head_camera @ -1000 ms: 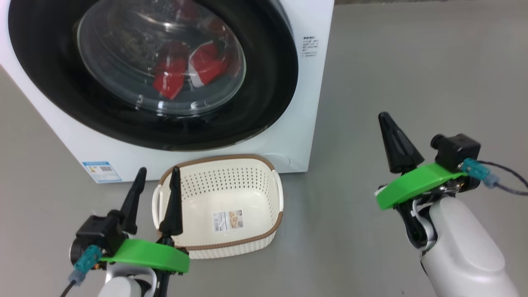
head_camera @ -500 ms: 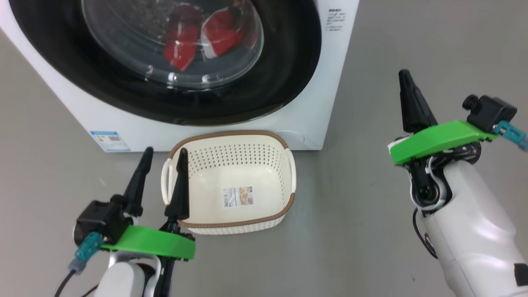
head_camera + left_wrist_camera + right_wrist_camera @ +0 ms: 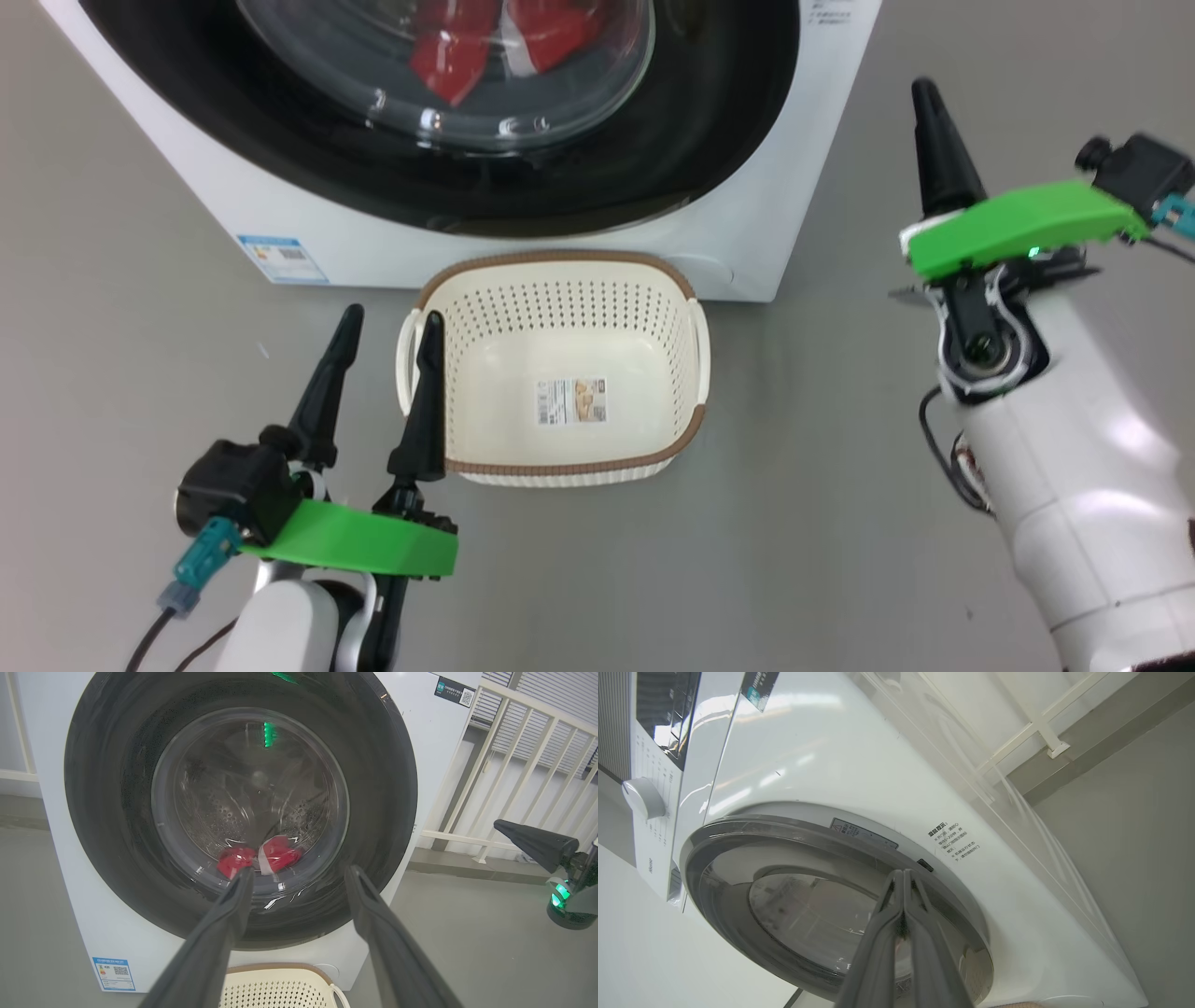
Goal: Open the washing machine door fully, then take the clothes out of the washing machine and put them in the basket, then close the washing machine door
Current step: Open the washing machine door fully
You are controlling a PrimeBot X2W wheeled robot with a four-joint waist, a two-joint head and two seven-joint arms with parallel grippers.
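The white washing machine (image 3: 766, 215) stands ahead with its black-rimmed round door (image 3: 709, 140) slightly ajar. Red clothes (image 3: 467, 56) with white trim lie behind the door's glass bowl (image 3: 252, 807), low in the drum. The cream basket (image 3: 485, 373) sits on the floor right in front of the washer. My left gripper (image 3: 390, 322) is open, its fingers pointing forward beside the basket's left handle, holding nothing. My right gripper (image 3: 926, 93) is shut and empty, raised to the right of the washer's front corner; in its wrist view the closed fingertips (image 3: 903, 877) point at the door's rim (image 3: 859, 835).
Grey floor (image 3: 812, 485) stretches to the right of the washer and around the basket. A white railing (image 3: 504, 765) runs behind the washer's right side. The washer's control knob (image 3: 642, 798) and blue label sticker (image 3: 283, 259) are in sight.
The head camera has tilted down and shifted, so washer and basket sit higher and further right in view. My right gripper has moved toward the door's right side. The left gripper has kept its place.
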